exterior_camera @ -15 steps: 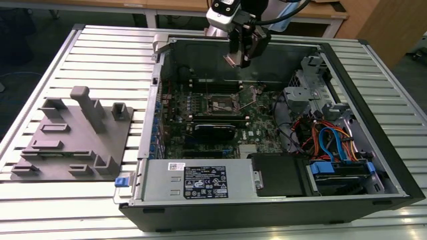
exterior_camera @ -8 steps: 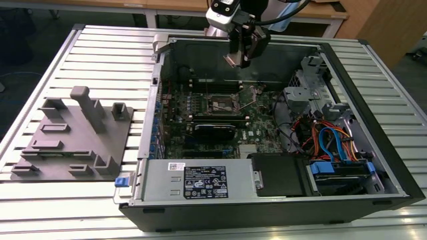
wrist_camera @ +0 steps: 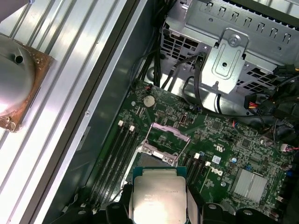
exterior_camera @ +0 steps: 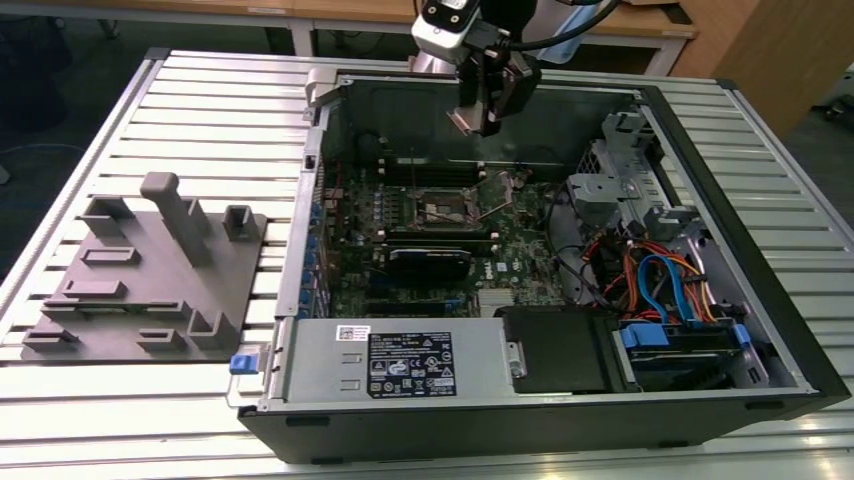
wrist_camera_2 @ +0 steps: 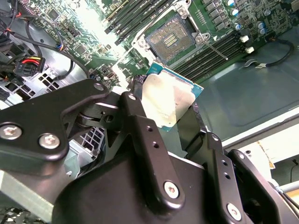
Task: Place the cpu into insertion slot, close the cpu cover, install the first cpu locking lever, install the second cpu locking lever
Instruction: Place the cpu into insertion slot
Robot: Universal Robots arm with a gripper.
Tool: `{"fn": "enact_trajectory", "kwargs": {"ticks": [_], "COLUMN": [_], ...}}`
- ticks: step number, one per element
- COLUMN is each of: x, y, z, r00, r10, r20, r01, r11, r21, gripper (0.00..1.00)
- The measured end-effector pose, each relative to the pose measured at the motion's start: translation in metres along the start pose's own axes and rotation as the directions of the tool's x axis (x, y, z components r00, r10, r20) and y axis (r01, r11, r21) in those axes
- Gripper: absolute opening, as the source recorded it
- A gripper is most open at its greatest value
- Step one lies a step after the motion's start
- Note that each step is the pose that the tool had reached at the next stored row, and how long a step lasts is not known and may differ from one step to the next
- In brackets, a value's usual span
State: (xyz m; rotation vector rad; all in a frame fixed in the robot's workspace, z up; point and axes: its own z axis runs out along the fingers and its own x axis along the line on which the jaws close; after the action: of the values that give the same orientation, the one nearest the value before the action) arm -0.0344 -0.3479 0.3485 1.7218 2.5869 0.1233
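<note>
My gripper (exterior_camera: 478,115) hangs above the open computer case, over the back of the motherboard (exterior_camera: 400,290). It is shut on the cpu (wrist_camera_2: 168,100), a flat square chip with a silver-grey top, held by two opposite edges between the black fingers (wrist_camera_2: 140,126). The first wrist view shows the cpu (wrist_camera: 159,196) just above the insertion slot (wrist_camera: 152,161), partly covering it. The insertion slot (wrist_camera_2: 170,39) lies bare, a dark square in a silvery rim, some way below the chip. The cpu cover (wrist_camera: 166,135) stands tilted up. A thin locking lever (wrist_camera_2: 216,46) lies swung out beside the slot (exterior_camera: 447,210).
The case walls (exterior_camera: 747,250) surround the board. A metal drive cage (exterior_camera: 621,175) and coloured cables (exterior_camera: 667,280) fill the exterior view's right. A black card (exterior_camera: 427,262) and memory slots (wrist_camera_2: 135,21) flank the slot. A grey fixture plate (exterior_camera: 147,280) lies on the slatted table.
</note>
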Motion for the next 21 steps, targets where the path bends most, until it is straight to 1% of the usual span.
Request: {"fn": "enact_trajectory", "kwargs": {"ticks": [9, 12, 16, 18, 20, 21], "x": [0.0, 0.0, 0.0, 0.0001, 0.0, 0.0], "y": [-0.0001, -0.0001, -0.0002, -0.0002, -0.0003, -0.0003], "z": [0.0, 0.0004, 0.0011, 0.0015, 0.0019, 0.0019], "r00": [1.0, 1.0, 0.9989, 0.9965, 0.993, 0.9917], "r10": [0.0, 0.007, 0.047, 0.083, 0.118, 0.128], "r20": [0.0, 0.0009, 0.004, 0.0072, 0.0102, 0.011], "r01": [0.0, -0.007, -0.047, -0.083, -0.118, -0.128], "r11": [1.0, 1.0, 0.9989, 0.9966, 0.993, 0.9918], "r21": [0.0, 0.0, -0.001, -0.0016, -0.0025, -0.0027], "gripper": [0.54, 0.54, 0.54, 0.54, 0.54, 0.54]}}
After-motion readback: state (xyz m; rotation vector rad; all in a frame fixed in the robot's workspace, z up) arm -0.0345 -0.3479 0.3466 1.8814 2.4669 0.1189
